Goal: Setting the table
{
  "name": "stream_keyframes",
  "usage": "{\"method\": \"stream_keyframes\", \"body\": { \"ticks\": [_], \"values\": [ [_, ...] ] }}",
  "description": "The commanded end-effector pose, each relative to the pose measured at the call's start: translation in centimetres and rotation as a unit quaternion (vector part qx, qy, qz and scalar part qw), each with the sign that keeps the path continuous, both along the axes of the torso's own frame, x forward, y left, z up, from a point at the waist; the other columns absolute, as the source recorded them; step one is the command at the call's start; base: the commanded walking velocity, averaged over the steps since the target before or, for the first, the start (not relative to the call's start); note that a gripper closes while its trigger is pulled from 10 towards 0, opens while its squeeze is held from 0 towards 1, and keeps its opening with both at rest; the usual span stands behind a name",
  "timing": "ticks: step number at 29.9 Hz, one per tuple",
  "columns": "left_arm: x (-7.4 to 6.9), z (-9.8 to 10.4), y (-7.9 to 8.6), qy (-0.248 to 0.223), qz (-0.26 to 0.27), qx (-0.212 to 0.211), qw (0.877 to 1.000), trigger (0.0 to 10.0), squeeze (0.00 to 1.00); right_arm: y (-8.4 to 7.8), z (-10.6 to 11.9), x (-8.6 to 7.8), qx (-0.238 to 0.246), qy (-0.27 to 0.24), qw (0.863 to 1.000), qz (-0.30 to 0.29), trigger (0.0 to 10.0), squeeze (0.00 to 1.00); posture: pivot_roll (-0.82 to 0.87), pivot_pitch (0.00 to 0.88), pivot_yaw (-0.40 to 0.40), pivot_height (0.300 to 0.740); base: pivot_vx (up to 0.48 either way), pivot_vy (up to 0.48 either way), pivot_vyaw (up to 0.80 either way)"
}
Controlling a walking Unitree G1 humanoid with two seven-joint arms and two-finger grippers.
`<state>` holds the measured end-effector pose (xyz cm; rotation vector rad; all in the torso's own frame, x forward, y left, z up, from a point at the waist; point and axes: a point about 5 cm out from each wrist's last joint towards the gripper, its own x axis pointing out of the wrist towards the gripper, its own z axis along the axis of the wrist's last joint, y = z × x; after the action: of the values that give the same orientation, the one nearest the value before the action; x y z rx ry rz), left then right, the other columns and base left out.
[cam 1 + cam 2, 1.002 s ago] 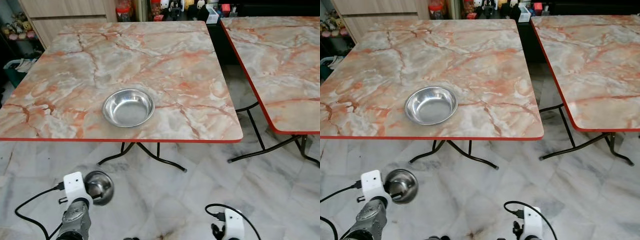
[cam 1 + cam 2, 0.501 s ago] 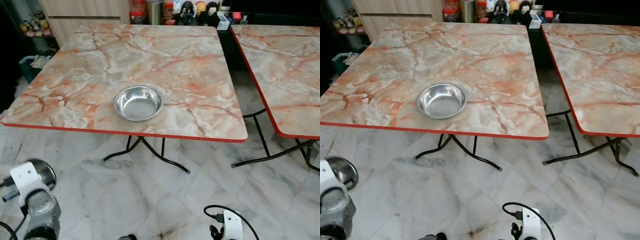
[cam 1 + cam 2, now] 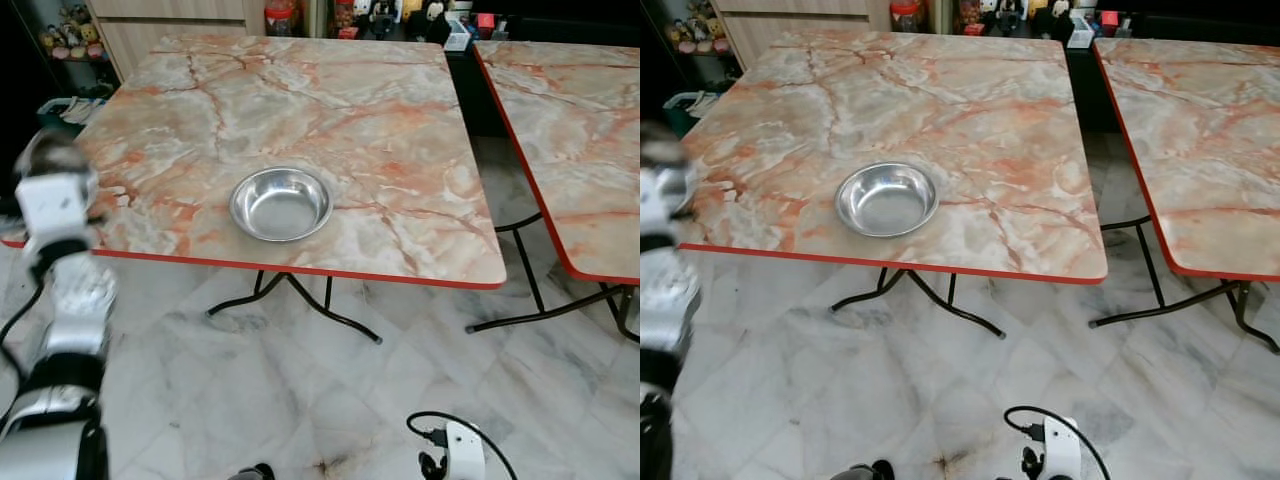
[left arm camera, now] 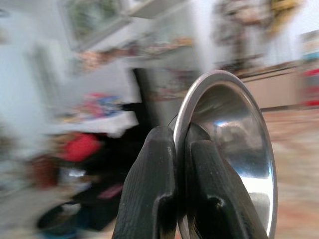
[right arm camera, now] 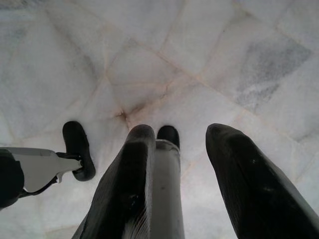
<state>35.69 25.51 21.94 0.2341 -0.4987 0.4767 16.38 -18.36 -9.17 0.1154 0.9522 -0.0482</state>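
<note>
Two marble-patterned tables (image 3: 330, 110) with red edging standing side by side on black folding legs, pale marble floor tiles (image 3: 300, 400) lying beneath, wooden cabinet (image 3: 170, 20) sitting behind

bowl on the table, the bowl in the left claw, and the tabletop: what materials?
Bowl on the table: looks like polished steel, silver with mirror-like glints.
Bowl in the left claw: same look, thin shiny metal rim pinched between the black fingers.
Tabletop: marble-patterned, pink and orange veins, with a red edge band; probably laminate, not stone.
</note>
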Motion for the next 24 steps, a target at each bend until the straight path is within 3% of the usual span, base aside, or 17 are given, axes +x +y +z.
{"method": "stream_keyframes", "body": {
  "ticks": [1,3,8,10,15,17,19,20,21,24],
  "values": [
    [0.7,-0.5,-1.5,0.021,-0.076,-0.050,0.996,10.0,0.00,-0.1,-0.4,-1.1,-0.002,0.018,1.000,0.001,10.0,0.00,-0.03,0.135,0.014,0.740,0.000,0.000,0.00],
    [1.3,-0.8,-3.0,0.032,-0.134,-0.093,0.986,10.0,0.00,-0.3,-0.5,-1.2,-0.002,0.019,1.000,-0.001,10.0,0.00,-0.03,0.135,0.015,0.740,0.000,0.000,0.00],
    [1.9,-1.1,-4.1,0.047,-0.187,-0.167,0.967,10.0,0.00,-0.6,-0.3,-0.9,-0.003,0.017,1.000,-0.009,10.0,0.00,-0.03,0.143,0.017,0.740,0.000,0.000,0.00],
    [2.2,-0.7,-4.4,0.039,-0.214,-0.228,0.949,10.0,0.00,-0.7,-0.3,-0.7,-0.003,0.016,1.000,-0.009,10.0,0.00,-0.03,0.147,0.016,0.740,0.000,0.000,0.00],
    [2.2,-0.6,-4.3,0.033,-0.231,-0.248,0.940,10.0,0.00,-0.8,-0.2,-0.7,-0.004,0.016,1.000,-0.010,10.0,0.00,-0.03,0.147,0.016,0.740,0.000,0.000,0.00],
    [2.7,-0.3,-4.9,0.031,-0.262,-0.334,0.905,10.0,0.00,-0.8,-0.3,-0.8,-0.004,0.016,1.000,-0.010,10.0,0.00,-0.02,0.156,0.016,0.740,0.000,0.000,0.00],
    [3.1,-0.4,-6.5,0.054,-0.300,-0.368,0.878,10.0,0.00,-0.8,-0.3,-0.8,-0.005,0.017,1.000,-0.010,10.0,0.00,-0.02,0.162,0.018,0.740,0.000,0.000,0.00],
    [3.1,-0.4,-6.7,0.056,-0.308,-0.372,0.874,10.0,0.00,-0.7,-0.3,-0.8,-0.005,0.017,1.000,-0.010,10.0,0.00,-0.02,0.163,0.018,0.740,0.000,0.000,0.00],
    [3.2,-0.6,-7.2,0.068,-0.317,-0.392,0.861,10.0,0.00,-0.7,-0.3,-0.8,-0.005,0.017,1.000,-0.012,10.0,0.00,-0.02,0.163,0.019,0.740,0.000,0.000,0.00],
    [3.3,-1.0,-7.8,0.098,-0.326,-0.394,0.854,10.0,0.00,-0.7,-0.3,-0.8,-0.006,0.018,1.000,-0.013,10.0,0.00,-0.02,0.167,0.018,0.740,0.000,0.000,0.00]
  ]
}}
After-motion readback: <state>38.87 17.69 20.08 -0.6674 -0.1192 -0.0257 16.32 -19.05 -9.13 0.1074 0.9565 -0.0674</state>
